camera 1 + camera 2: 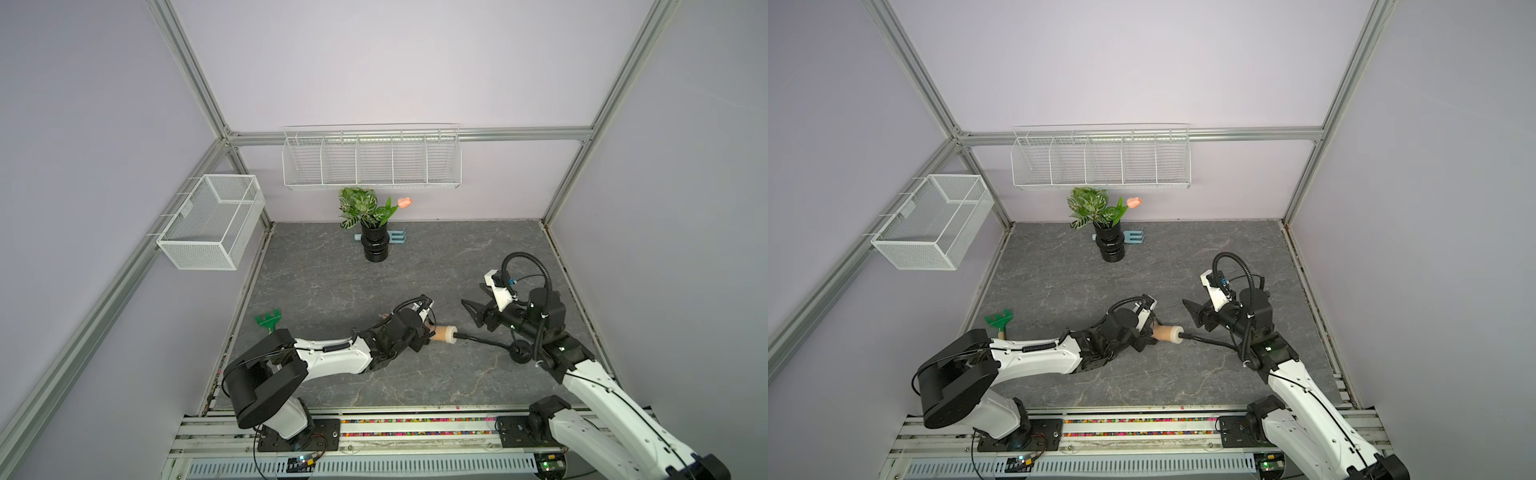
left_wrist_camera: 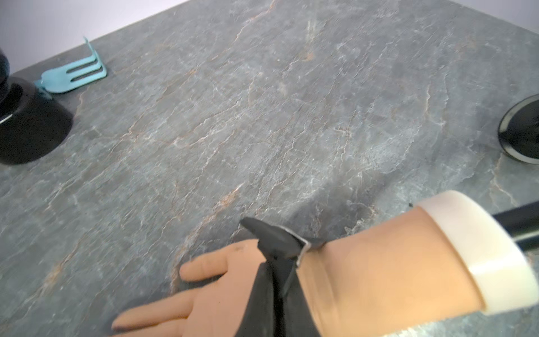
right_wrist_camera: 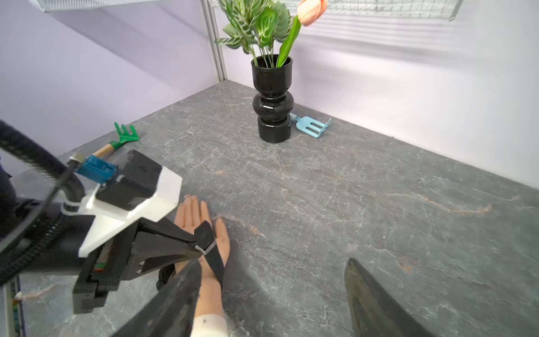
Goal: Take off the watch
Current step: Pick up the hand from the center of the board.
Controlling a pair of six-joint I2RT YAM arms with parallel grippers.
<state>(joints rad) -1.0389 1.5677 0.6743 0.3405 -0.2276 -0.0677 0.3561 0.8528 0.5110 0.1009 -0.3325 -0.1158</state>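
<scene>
Right now the left hand [image 3: 194,248] is clamping its fingers together on the black strap of the watch [image 3: 215,265], gripping it just beside the silver buckle [image 3: 206,249]. From that grip the strap is running down to the wrist of the mannequin arm [image 3: 208,291], while its short free end is sticking out past the fingertips, over the open palm. The left wrist view is showing the same pinch: the left hand [image 2: 278,274] is closing on the strap, and the watch [image 2: 274,235] is standing off the skin at the wrist. The watch case is lying hidden under the left hand, and whether the buckle is undone cannot be told. The mannequin arm [image 1: 444,335] is lying flat on the grey surface [image 1: 332,291], its white cuff [image 1: 453,334] sitting on a black stalk [image 1: 484,342] that is reaching toward the right hand's side. The right hand [image 1: 472,314] is hovering near that cuff with its fingers spread apart and nothing between them, clear of the watch. Well beyond both hands' fingertips a black vase [image 3: 272,116] is standing with a blue fork tool [image 3: 310,125] just beside it, and a green rake [image 3: 125,135] is lying past the left hand.
</scene>
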